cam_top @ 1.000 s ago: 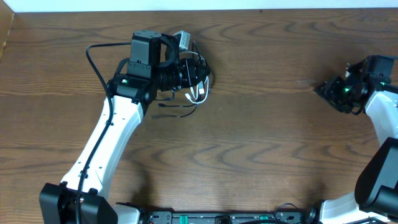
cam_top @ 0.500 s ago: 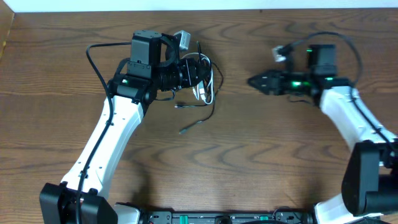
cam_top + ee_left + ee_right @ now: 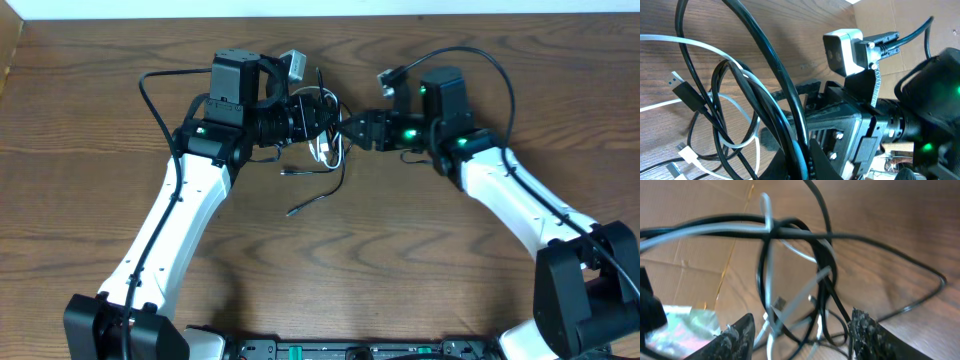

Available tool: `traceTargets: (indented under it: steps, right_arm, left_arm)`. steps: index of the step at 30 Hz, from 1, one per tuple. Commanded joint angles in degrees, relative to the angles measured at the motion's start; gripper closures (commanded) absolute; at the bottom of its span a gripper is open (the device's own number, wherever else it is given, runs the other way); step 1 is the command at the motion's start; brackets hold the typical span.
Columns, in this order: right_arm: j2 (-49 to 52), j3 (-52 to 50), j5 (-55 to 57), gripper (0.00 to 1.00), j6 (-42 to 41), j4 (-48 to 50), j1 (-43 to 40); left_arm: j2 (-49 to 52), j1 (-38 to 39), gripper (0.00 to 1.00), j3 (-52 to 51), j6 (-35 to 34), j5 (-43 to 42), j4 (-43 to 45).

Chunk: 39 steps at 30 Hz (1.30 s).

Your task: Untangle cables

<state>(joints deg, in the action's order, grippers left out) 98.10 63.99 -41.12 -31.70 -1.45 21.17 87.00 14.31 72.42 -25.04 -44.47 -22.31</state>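
A black cable [image 3: 318, 192] and a white cable [image 3: 332, 150] hang tangled together just above the table's upper middle. My left gripper [image 3: 322, 118] is shut on the tangle and holds it up; in the left wrist view the black cable [image 3: 782, 95] and white cable [image 3: 700, 47] loop in front of its jaws [image 3: 802, 160]. My right gripper [image 3: 352, 130] is open and points left at the tangle, its tips at the loops. In the right wrist view the black cable [image 3: 825, 255] and white cable [image 3: 767, 260] cross between the open fingers [image 3: 800, 335].
The brown wooden table [image 3: 420, 260] lies under both arms. A thick black wire [image 3: 150, 95] arcs off the left arm and another [image 3: 480, 60] off the right arm. A white wall edge [image 3: 320, 8] runs along the back.
My right arm has swept from the far right edge leftward to the tangle. The black cable's loose end has swung toward the front, still hanging in the air. The left gripper has stayed in place.
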Motion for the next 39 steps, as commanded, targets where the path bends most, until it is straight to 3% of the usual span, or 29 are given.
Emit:
traceTargets:
  steps: [1, 4, 5, 6, 12, 16, 23, 32, 36, 37, 39]
  right_arm:
    - [0.70, -0.11, 7.08, 0.43, -4.57, 2.21, 2.21]
    - [0.92, -0.11, 12.52, 0.46, -5.38, 5.18, 3.78]
    - [1.03, -0.11, 13.88, 0.51, -5.42, 5.84, 4.20]
    - [1.49, -0.11, 16.55, 0.65, -5.57, 7.10, 5.01]
    - [4.85, -0.13, 21.42, 0.80, -5.53, 6.38, 5.90]
    - [5.97, -0.13, 23.67, 0.99, -4.11, 3.52, 4.02]
    - [0.52, -0.13, 29.62, 0.99, -0.76, -10.34, -4.09]
    - [-4.37, -0.13, 53.99, 0.99, 6.75, -33.92, -12.39]
    - [-4.37, -0.13, 53.53, 0.99, 6.73, -35.71, -14.58]
    - [-4.37, -0.13, 52.74, 0.99, 6.73, -35.82, -15.06]
    - [-4.55, -0.13, 49.03, 0.99, 7.26, -35.80, -16.26]
  left_arm:
    - [-1.18, -0.07, 0.92, 0.66, 0.96, -0.17, -0.17]
    - [-1.18, 0.02, 0.93, 0.66, 0.96, -0.17, -0.42]
    - [-1.18, 0.20, 0.92, 0.66, 0.96, -0.13, -0.55]
    - [-1.18, 0.50, 0.93, 0.66, 0.96, -0.15, -0.57]
    - [-1.18, 0.50, 0.93, 0.66, 0.94, -0.20, -0.55]
    - [-1.18, 0.50, 0.93, 0.66, 1.03, -0.11, -0.57]
    - [-1.18, -1.77, 0.93, 0.66, 5.77, 0.24, -0.61]
    - [-1.18, -9.53, 0.92, 0.66, 6.43, 0.52, -0.98]
    - [-1.18, -11.54, 0.92, 0.66, 7.48, 0.52, -1.99]
    - [-1.18, -11.76, 0.87, 0.66, 7.50, 0.52, -2.51]
    - [-1.18, -11.78, 0.67, 0.66, 8.94, 0.52, -4.17]
